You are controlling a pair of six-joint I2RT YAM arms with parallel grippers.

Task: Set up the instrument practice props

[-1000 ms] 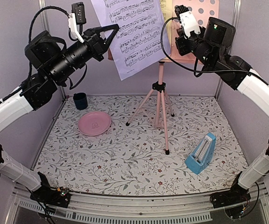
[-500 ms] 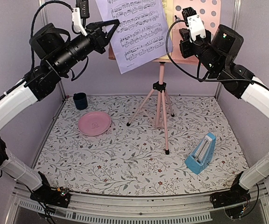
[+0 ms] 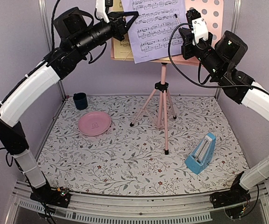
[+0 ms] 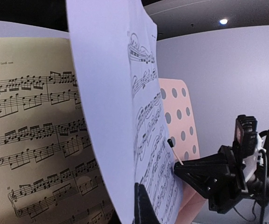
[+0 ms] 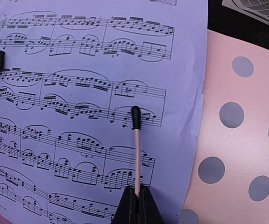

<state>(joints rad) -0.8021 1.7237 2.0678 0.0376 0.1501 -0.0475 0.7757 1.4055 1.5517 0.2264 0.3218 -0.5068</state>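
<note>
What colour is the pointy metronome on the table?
The metronome is blue, with a pale front. The top external view shows it best.

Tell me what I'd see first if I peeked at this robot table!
The big lavender sheet of music, up high in front of the pink music stand at the back. The left arm and right arm both stretch up to it. Down on the flowery table, a blue metronome sits front right.

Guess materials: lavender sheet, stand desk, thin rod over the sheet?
Lavender sheet: paper, matte; it bows and carries print. Stand desk: rigid pink panel with punched round holes, painted metal or plastic, can't tell. Thin rod: pink-coated wire by its look, black rubbery tip; unsure.
</note>
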